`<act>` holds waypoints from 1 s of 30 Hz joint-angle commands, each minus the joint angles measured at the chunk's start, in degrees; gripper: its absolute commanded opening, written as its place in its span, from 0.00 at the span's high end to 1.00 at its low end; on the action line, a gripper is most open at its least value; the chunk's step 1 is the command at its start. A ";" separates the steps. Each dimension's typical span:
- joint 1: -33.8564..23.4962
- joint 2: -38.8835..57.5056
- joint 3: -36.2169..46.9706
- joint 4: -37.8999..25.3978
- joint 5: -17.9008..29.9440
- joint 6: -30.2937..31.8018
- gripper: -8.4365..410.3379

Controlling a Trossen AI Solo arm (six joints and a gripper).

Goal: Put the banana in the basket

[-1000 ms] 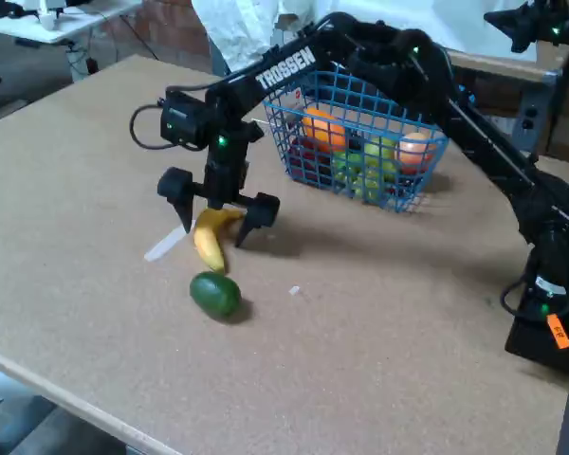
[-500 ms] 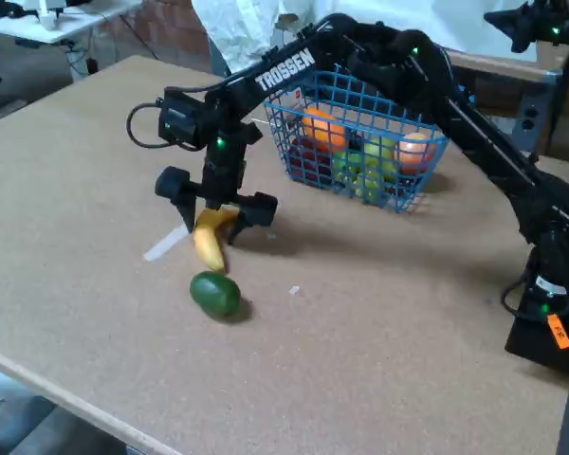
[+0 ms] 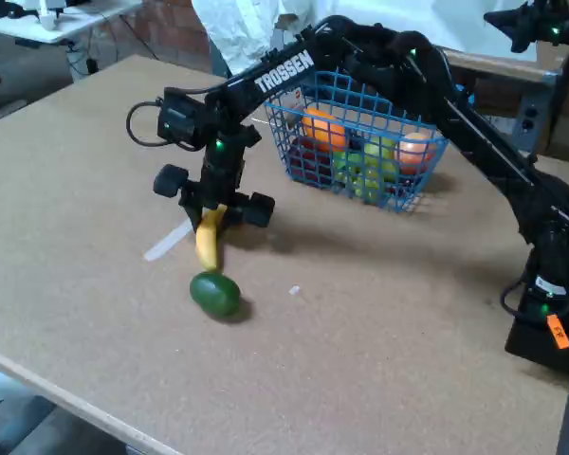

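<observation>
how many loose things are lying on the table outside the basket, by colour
yellow: 1, the small curved yellow toy banana, between the claw fingers
green: 1, the dark green oval fruit
white: 1, the flat pale strip
total: 3

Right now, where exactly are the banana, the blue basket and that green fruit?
banana [image 3: 207, 248]: fixed view, on its yellow lower half.
basket [image 3: 295, 133]: fixed view, on its left mesh wall.
green fruit [image 3: 214, 293]: fixed view, on its rounded top.

Black arm's gripper [image 3: 211, 210] clamped on yellow banana [image 3: 207, 243], green oval fruit [image 3: 214, 293] just below, blue basket [image 3: 360, 142] of fruit behind, brown tabletop [image 3: 360, 341]
</observation>
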 commanded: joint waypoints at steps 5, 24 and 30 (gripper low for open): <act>-0.09 -7.48 0.00 2.64 0.52 -12.52 0.96; -0.11 -26.34 0.00 -2.14 10.64 -44.19 0.96; -0.15 -34.03 0.00 -8.57 21.35 -44.54 0.96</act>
